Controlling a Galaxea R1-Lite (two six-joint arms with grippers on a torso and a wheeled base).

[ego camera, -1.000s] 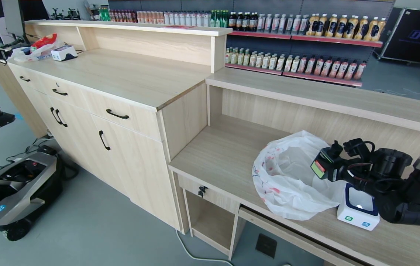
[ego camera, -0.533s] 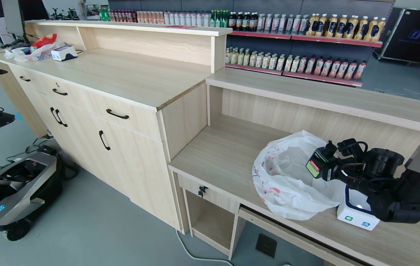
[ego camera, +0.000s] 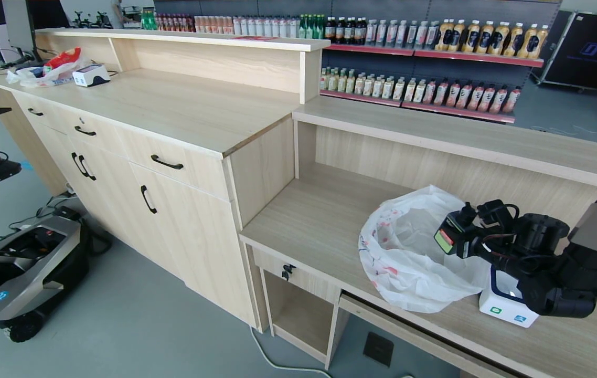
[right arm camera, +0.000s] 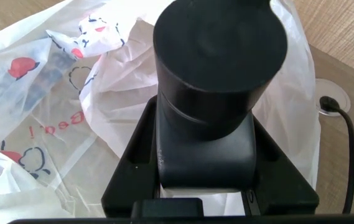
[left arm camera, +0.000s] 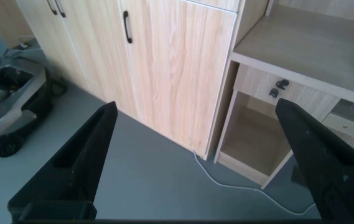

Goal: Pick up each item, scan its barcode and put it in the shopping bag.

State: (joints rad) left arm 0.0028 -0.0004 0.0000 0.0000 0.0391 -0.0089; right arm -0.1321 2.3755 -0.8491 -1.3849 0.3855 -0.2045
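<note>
My right gripper, clamped on a dark canister, is poised near the barcode scanner, over the shopping bag. I judge the scan done and the drop next. The bag slumps near the lower counter's front edge, just beside the scanner, and its sagging rim may snag. My left gripper hangs wide open by the cupboard.

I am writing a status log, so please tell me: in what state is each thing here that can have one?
shopping bag, mouth open, on the lower counter.
item, gripped, held over the shopping bag.
right gripper, jaws shut on the item.
left gripper, jaws open, empty.
scanner, upright beside the shopping bag.
cabinet doors, shut.
</note>
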